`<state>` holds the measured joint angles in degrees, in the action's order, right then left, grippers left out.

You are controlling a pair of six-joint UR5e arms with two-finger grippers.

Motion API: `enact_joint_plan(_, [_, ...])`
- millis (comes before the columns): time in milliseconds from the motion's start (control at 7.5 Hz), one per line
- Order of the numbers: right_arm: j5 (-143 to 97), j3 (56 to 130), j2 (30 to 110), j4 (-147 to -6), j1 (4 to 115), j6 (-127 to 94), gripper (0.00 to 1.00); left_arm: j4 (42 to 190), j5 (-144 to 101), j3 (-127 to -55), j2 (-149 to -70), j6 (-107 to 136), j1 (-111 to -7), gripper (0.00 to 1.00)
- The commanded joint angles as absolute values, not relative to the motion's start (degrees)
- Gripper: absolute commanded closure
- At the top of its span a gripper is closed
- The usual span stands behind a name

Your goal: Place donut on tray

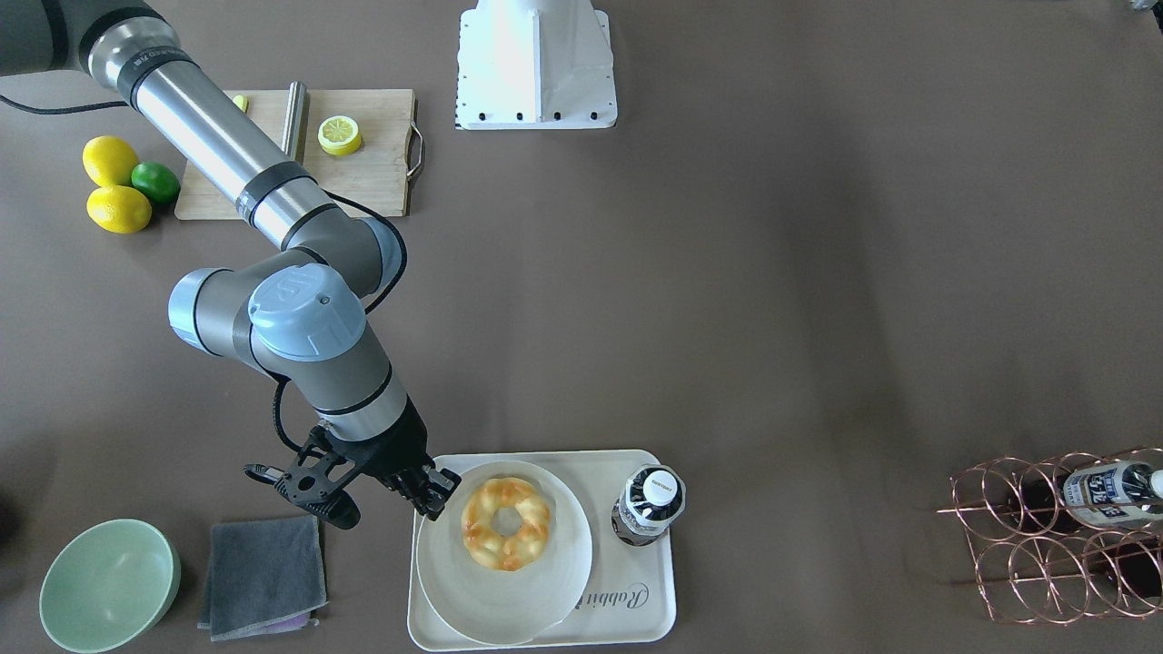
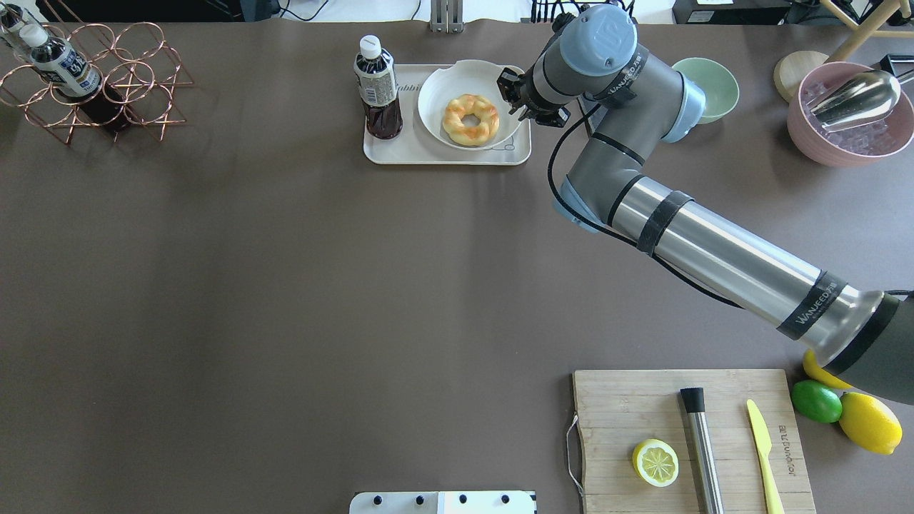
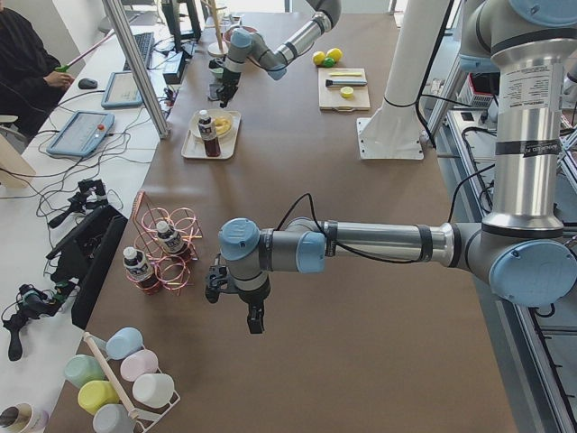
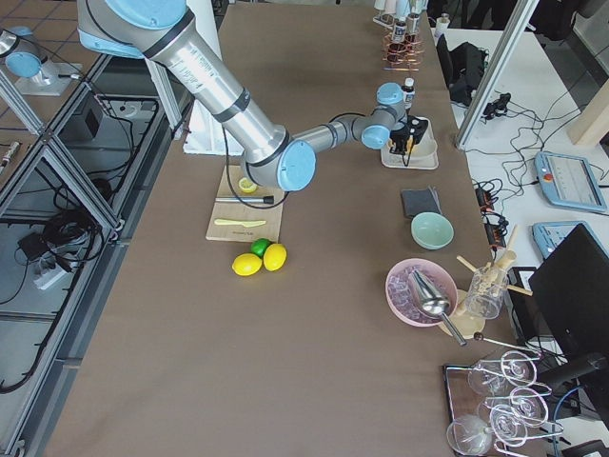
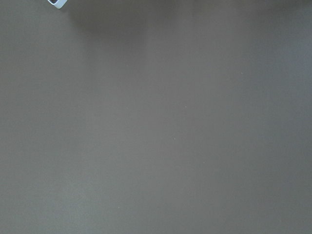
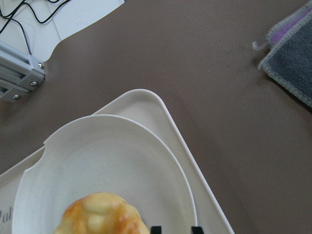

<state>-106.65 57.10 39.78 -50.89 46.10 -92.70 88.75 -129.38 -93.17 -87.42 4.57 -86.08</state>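
Donut (image 1: 506,524): one, lying flat in the middle of the round plate (image 1: 454,581), which itself sits on the tray (image 1: 636,627). It is over the tray but does not touch its surface. Task status, as judged: if the bare tray is the target, the donut has not yet been picked up and the whole transfer remains; free tray surface shows near the script and the bottle (image 1: 650,504). Right gripper (image 1: 439,495): one, hanging at the plate's rim just beside the donut and not touching it, its fingertips (image 6: 156,229) apart with nothing between them. Left gripper (image 3: 253,316): one, well away from the tray over bare table; it shows only in the side view, so whether it is apart or together cannot be told. Further stock: one tray, one plate, one bottle upright on the tray; one cutting board (image 1: 372,182) carrying one lemon half (image 1: 340,134), one metal bar (image 2: 701,446) and one yellow knife (image 2: 762,446); two whole lemons (image 1: 110,161), one lime (image 1: 155,182); one green bowl (image 1: 109,586); one grey cloth (image 1: 263,574); one wire rack (image 1: 1045,545) with two bottles in it; one pink bowl (image 2: 842,135) holding one metal scoop (image 2: 857,96).
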Motion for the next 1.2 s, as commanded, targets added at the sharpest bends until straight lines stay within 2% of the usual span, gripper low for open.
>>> enact_joint_plan(0, [-106.4,57.2,39.8,-50.9,46.4,-92.5,0.01,88.6,-129.4,-93.2,-88.1,4.6,-86.1,0.02])
enact_joint_plan(267, [-107.1,57.9,39.8,-51.1,47.5,-92.4,0.00,88.5,-129.4,-93.2,-88.5,4.6,-86.1,0.02])
enact_joint_plan(533, [-111.6,64.6,42.4,-51.6,49.5,-91.9,0.00,88.5,-129.4,-93.2,-88.8,4.6,-86.0,0.02])
enact_joint_plan(800, [-116.1,78.4,51.1,-56.9,52.5,-90.2,0.00,88.6,-129.4,-93.2,-88.9,4.6,-86.0,0.02])
enact_joint_plan(1067, [-116.8,95.0,64.4,-63.3,53.9,-84.3,0.00,88.6,-129.4,-93.4,-88.9,4.6,-86.0,0.02])
